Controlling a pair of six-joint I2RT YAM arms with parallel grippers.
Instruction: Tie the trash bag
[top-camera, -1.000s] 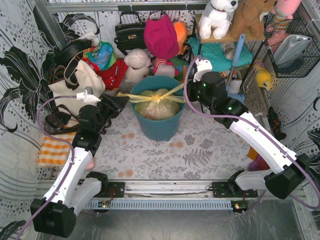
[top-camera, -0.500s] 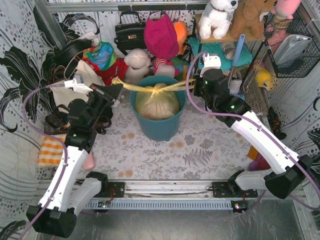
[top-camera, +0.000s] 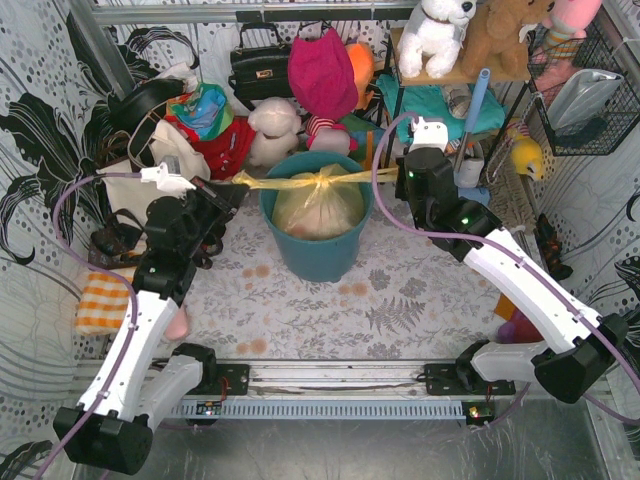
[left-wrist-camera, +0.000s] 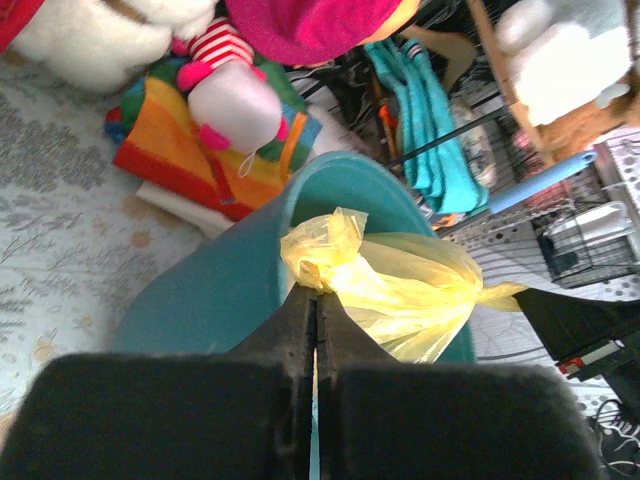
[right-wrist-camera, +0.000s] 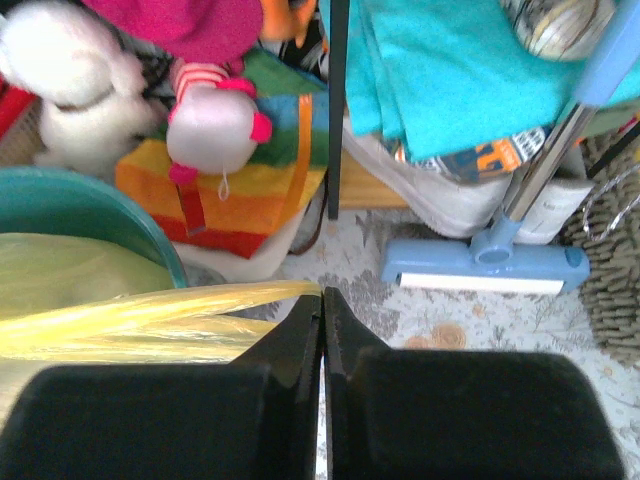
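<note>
Your left claw (top-camera: 238, 186) hangs close to the cream tote bag with black straps (top-camera: 150, 165), and your right claw (top-camera: 392, 178) sits near the black metal shelf leg (right-wrist-camera: 337, 100) and the blue plastic floor squeegee (right-wrist-camera: 487, 262); a white plush toy (top-camera: 272, 128) crowds in just behind the round teal plastic bin (top-camera: 315, 255). Both claws are pinched fully shut, each on one stretched ear flap of the thin translucent yellow trash bag (top-camera: 318, 205). That bag sits in the bin, its flaps pulled out sideways over the rim.
</note>
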